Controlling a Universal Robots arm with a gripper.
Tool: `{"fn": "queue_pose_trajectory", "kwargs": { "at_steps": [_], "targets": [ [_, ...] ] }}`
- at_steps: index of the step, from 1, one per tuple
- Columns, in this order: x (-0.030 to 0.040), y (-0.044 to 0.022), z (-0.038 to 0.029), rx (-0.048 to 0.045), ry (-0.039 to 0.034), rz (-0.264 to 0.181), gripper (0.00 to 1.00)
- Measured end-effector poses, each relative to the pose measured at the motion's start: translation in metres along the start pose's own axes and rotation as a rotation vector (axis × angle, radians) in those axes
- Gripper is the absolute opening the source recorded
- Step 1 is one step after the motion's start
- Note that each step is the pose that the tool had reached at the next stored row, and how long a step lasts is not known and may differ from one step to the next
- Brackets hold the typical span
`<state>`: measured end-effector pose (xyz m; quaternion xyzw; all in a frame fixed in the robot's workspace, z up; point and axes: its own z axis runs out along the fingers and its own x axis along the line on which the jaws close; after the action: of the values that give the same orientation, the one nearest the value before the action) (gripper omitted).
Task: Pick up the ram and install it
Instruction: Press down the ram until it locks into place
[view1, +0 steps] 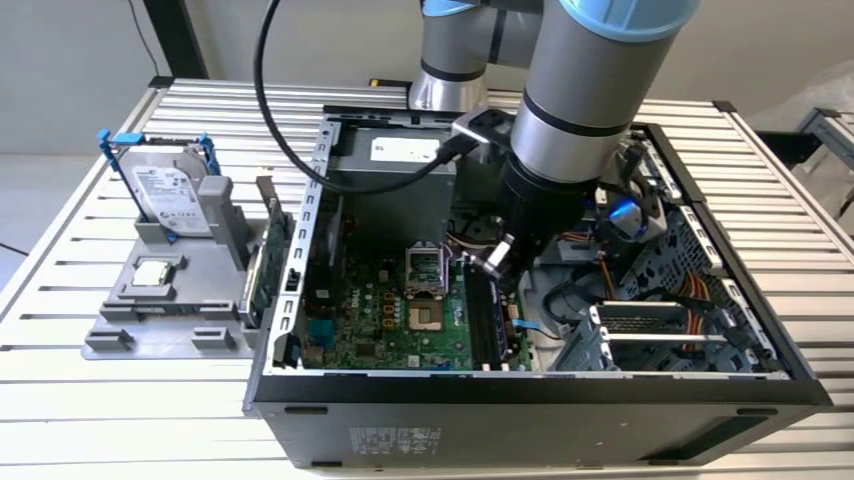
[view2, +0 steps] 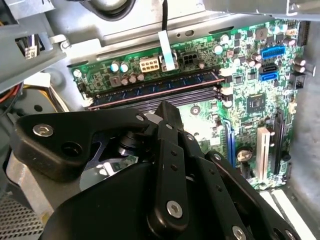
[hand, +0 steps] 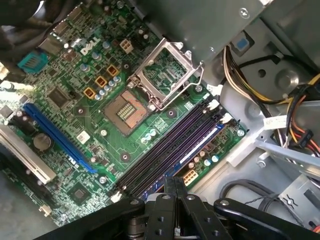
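Claw (view2: 165, 107) pinched together, nothing seen between the tips, hanging just over the memory slots (hand: 170, 150) inside the case (view1: 534, 400). Ram (view2: 155, 87) already standing on edge in the outermost slot, next to the small capacitors and the white power plug; can't tell whether fully clicked down. Risks, as a judgement: pressing at one end only could tip the stick and seat it crooked; pressing w/ the end clips (hand: 215, 104) not lined up could bend the thin card or stress the board (hand: 75, 75); drifting sideways could put the hard black tips on an empty neighbour slot or knock the capacitors; wire bundle (hand: 240, 65) close by, so could snag on the way out. Materials: ram a thin flat rigid strip, dark blue-green, row of black chips, brittle-looking. Slots long narrow plastic, purple-black, w/ pale clips at the ends. Board green, matte, crowded w/ small parts; processor socket (hand: 167, 75) a shiny metal frame, hinged open. Case bare grey sheet metal, hard edges. Claw matte black links, silver screws.
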<state>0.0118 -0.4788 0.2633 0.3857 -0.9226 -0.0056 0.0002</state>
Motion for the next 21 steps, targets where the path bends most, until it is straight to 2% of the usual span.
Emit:
{"fn": "queue_pose_trajectory", "kwargs": {
  "at_steps": [13,21],
  "targets": [
    [0.0,0.0,0.0001,-0.0005,0.0013,-0.125,0.0],
    [0.0,0.0,0.0002,-0.0009,0.0023,-0.227,0.0]
  ]
}}
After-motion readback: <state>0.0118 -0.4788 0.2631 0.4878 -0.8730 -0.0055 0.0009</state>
